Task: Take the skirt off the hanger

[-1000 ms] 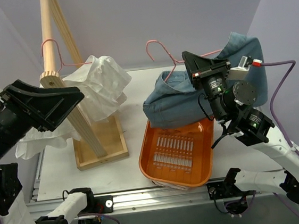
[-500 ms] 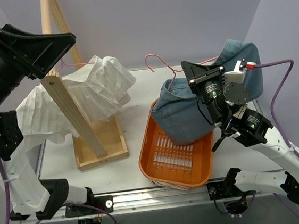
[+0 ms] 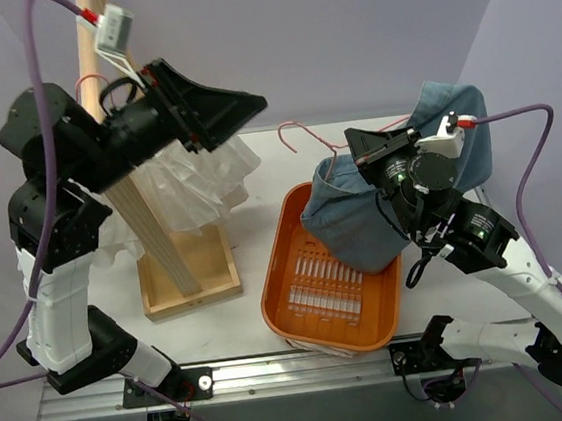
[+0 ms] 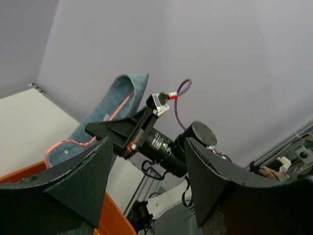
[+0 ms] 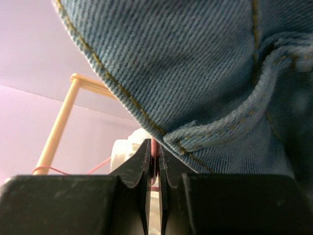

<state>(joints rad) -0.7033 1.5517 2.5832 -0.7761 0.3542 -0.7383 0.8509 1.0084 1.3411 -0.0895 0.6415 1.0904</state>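
The pink wire hanger (image 5: 154, 147) is clamped between the shut fingers of the right gripper (image 5: 152, 159). The denim skirt (image 3: 363, 222) is draped on it and hung over the far right corner of the orange basket (image 3: 274, 307). The left gripper (image 4: 146, 147) is held high to the left of the basket with its fingers spread apart, above a white garment (image 3: 193, 185) hung on the wooden rack (image 3: 159, 243).

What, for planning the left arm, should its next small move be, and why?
Probably bring the open left gripper toward the denim skirt: the right gripper is shut on the pink hanger, the skirt hangs from it over the orange basket, and nothing grips the cloth.
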